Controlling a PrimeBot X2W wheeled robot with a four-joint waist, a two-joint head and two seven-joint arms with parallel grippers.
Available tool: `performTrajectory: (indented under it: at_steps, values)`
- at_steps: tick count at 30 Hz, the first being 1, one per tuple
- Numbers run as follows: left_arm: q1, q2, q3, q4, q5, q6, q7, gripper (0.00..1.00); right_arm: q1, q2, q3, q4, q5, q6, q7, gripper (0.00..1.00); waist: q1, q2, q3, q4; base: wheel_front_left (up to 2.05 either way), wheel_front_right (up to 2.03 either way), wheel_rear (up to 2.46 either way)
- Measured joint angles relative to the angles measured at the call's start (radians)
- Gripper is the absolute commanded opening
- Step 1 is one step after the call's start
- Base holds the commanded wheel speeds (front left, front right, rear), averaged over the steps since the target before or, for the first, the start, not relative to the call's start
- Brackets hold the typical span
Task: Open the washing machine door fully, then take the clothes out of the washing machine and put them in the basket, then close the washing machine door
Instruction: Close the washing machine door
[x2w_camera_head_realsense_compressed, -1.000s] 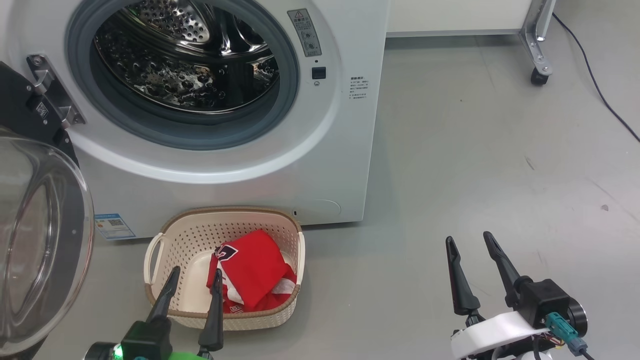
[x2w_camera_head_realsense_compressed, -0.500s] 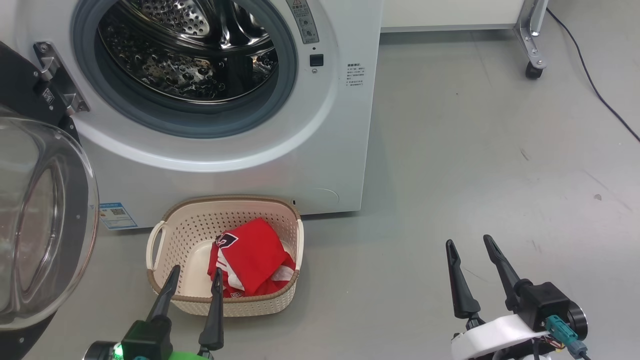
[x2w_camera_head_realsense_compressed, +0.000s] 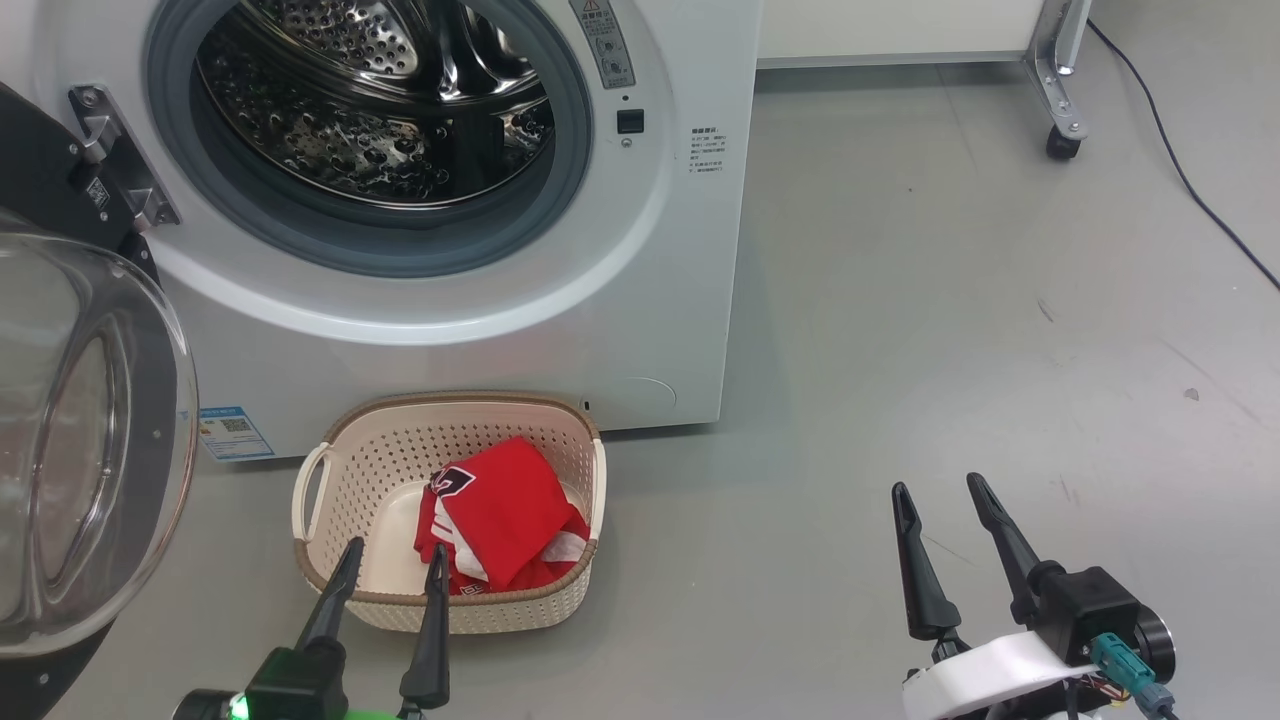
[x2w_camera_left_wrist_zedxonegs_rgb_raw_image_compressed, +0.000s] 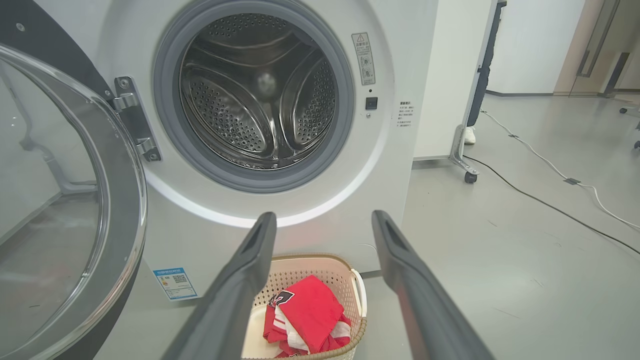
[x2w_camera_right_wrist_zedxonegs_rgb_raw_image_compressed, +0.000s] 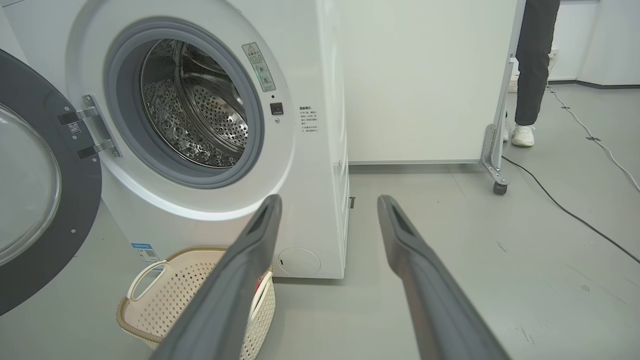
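Just a slight head-camera shift since a second back, no real movement of stuff. Clothes (x2w_camera_head_realsense_compressed: 500, 510) bundled in the basket (x2w_camera_head_realsense_compressed: 450, 400), right in front of the washing machine (x2w_camera_head_realsense_compressed: 660, 300). Drum (x2w_camera_head_realsense_compressed: 370, 110) looks empty, washing machine door (x2w_camera_head_realsense_compressed: 90, 450) swung wide at left. Left gripper (x2w_camera_head_realsense_compressed: 396, 548) and right gripper (x2w_camera_head_realsense_compressed: 935, 483) both spread, holding nothing. Looks like only door-closing left.

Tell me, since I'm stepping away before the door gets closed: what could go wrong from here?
1. The washing machine door hangs wide open at the robot's left; a push on its bulging glass instead of the black rim might slip.
2. The basket, holding the clothes, sits right before the washing machine, just ahead of the open left gripper; an arm swinging doorward could knock it.
3. A cable trails at the right, should the base roll there.
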Motion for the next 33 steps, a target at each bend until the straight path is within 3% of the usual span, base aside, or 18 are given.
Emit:
performTrajectory:
  at_steps: [19, 33]
  values:
    - [0.002, 0.001, -0.006, -0.01, 0.0, 0.008, 0.007, 1.0, 0.002, 0.0, -0.024, -0.012, -0.002, -0.007, 0.0, 1.0, 0.0, 0.0, 0.021, 0.038, 0.0, 0.0, 0.0]
    - [-0.002, 0.001, -0.005, 0.001, 0.0, 0.011, 0.001, 1.0, 0.002, 0.001, -0.044, -0.012, -0.019, -0.006, 0.0, 1.0, 0.0, 0.0, 0.019, 0.152, 0.0, 0.0, 0.0]
